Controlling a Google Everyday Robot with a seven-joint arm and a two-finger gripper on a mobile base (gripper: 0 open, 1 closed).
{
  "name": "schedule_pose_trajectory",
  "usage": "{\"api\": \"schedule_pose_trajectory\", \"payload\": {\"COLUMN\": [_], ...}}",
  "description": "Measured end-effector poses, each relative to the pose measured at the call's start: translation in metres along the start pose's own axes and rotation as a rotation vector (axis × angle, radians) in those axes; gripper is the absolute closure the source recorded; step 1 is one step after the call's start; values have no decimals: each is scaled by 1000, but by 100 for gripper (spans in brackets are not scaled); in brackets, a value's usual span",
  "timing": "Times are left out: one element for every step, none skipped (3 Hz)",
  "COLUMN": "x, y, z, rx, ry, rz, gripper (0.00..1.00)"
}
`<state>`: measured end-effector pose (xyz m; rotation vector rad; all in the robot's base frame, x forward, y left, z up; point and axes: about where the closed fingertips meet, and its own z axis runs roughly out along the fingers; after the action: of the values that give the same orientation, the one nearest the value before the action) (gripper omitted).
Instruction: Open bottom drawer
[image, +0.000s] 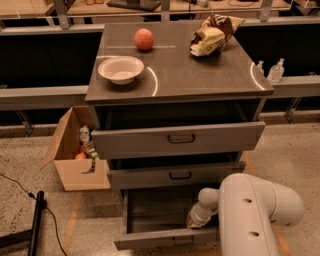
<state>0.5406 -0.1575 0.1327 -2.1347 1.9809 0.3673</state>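
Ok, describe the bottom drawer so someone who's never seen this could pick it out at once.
Find the grey metal cabinet with the white bowl on top. Of its three drawers, the bottom drawer is the lowest one, pulled well open, with the robot's gripper reaching inside it.

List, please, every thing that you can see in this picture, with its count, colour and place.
cabinet: one, grey metal, centre
top drawer: one, grey, partly open
middle drawer: one, grey, partly open
bottom drawer: one, grey, lowest, pulled out farthest
round fruit: one, orange-red, cabinet top, back left
bowl: one, white, cabinet top, front left
snack bag: one, yellow-brown, cabinet top, back right
cardboard box: one, brown, floor left of cabinet
bottles: two, clear, ledge at right
cable: one, black, floor, lower left
arm: one, white, lower right
pincer: one, pale, inside bottom drawer, right side
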Motion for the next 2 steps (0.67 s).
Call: {"api": "schedule_pose_trajectory", "payload": {"x": [-6, -7], "y": [39, 80], "z": [-7, -14], "rx": [-74, -156], "ry": [-24, -37], "rz": [16, 54], "gripper": [100, 100]}}
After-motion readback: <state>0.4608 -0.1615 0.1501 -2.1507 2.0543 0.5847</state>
